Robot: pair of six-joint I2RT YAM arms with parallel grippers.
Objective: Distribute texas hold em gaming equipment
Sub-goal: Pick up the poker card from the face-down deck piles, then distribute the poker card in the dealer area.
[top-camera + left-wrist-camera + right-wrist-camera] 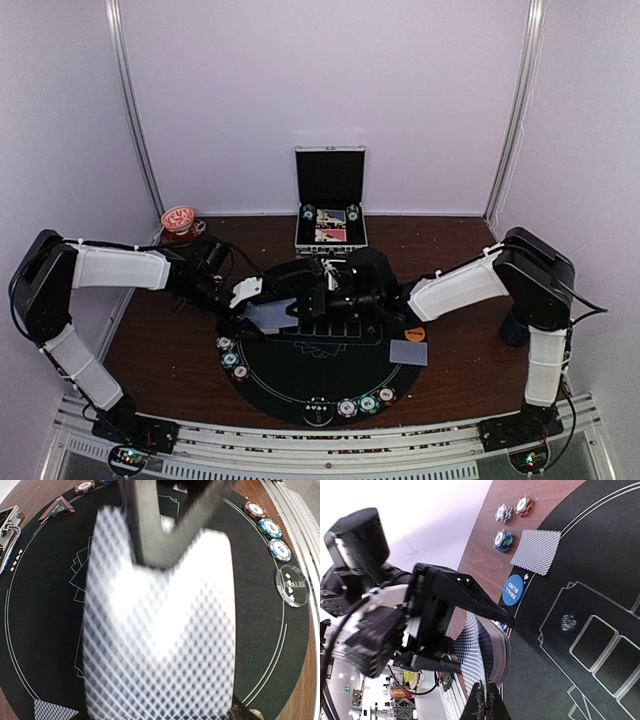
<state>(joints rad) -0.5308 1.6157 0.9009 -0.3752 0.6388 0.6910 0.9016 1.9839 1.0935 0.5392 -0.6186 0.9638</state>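
Top view: the left pincer (258, 300) holds the deck of cards (270, 318) above the far left part of the round black mat (300, 385). The mat lies mid-table, toward the near edge.

Left wrist view: the blurred deck fills the picture, clamped between the pincer's dark fingers (145, 530), which stand only as wide as the pack.

Right wrist view: the right pincer (484, 702) is pressed fully together right at the deck's lower edge. I cannot tell whether a card sits between its tips. 1 dealt card (536, 551) lies face-down beside the SMALL BLIND disc (513, 590).

To do this well, draw away slowly along the card's own plane. Keep the left grip firm, so that only 1 card slides free.
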